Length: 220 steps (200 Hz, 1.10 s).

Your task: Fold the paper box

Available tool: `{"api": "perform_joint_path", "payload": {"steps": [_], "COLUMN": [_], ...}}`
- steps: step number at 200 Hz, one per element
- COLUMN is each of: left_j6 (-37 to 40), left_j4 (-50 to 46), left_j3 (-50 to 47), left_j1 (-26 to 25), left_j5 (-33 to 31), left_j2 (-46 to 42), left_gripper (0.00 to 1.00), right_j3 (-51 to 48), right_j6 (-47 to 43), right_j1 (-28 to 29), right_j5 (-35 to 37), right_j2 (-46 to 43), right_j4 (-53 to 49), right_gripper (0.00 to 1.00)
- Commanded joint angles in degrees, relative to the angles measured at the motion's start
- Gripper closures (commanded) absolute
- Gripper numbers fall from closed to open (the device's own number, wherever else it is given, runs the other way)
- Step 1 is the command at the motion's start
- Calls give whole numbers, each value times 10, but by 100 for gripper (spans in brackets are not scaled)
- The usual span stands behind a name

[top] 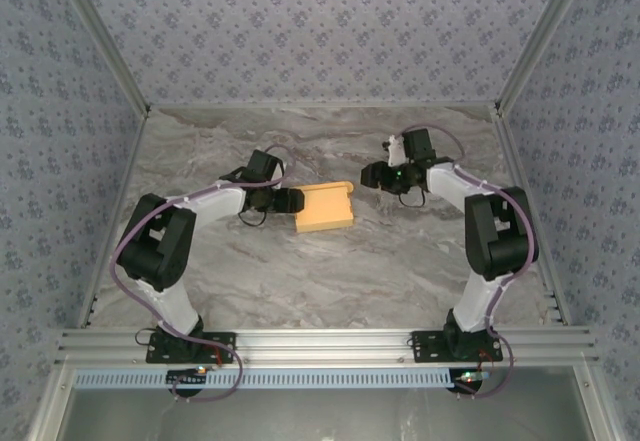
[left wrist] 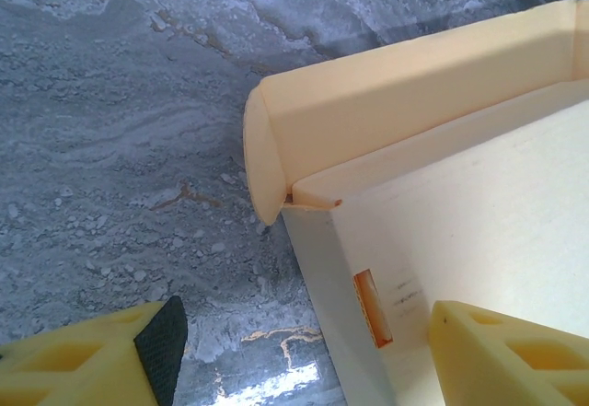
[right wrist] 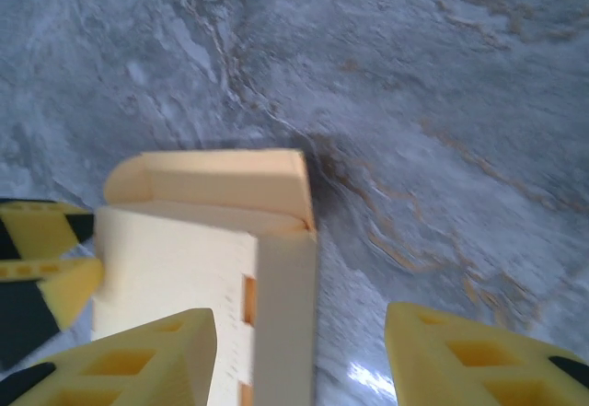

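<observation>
We look down on a grey marble table with two black and white arms reaching in from the near edge, the left arm and the right arm. From overhead, each arm's pincer is in plain view.

The paper box lies in the middle of the table, between the two pincers. The left pincer meets the box's left edge, and the right pincer hangs just beside its far right corner.

In the left wrist view the box runs off the right and bottom edges. Here the left pincer has its jaws spread wide and grips nothing. One finger is over bare table, the other over the box's pale top, with the side wall between them.

The right wrist view is slightly blurred. The right pincer also has its jaws wide apart, holding nothing, above a corner of the box whose near part is cut off.

The box is thin tan-yellow card, partly folded. An end flap stands up with a rounded corner, and a small slot is cut in the top panel, along its side edge
</observation>
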Motion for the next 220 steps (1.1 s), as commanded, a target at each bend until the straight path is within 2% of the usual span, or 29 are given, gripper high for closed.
{"api": "perform_joint_path", "payload": {"steps": [1,16,60,88,103,164,220], "left_j6": [20,15,-6,-4,2,10,42], "left_j4": [-48,-41,20,26,22,27,15], "left_j3": [-1,-2,-16,-13,-9,4,2], "left_j1": [-4,-3,3,4,5,16,18], "left_j5": [7,15,77,80,83,89,86], "left_j2": [16,17,17,25,32,44,38], "left_gripper": [28,28,32,34,35,35,34], "right_j3": [56,79,105,105,109,127,159], "right_j6": [31,19,8,-5,-11,-14,-7], "right_j1": [22,33,32,25,25,34,13], "right_j5": [-36,-21,-25,-20,-19,-36,10], "right_j2": [49,74,127,137,140,158,164], "right_j4": [-45,-51,-67,-75,-77,-73,-99], "right_gripper": [42,37,38,50,52,51,44]}}
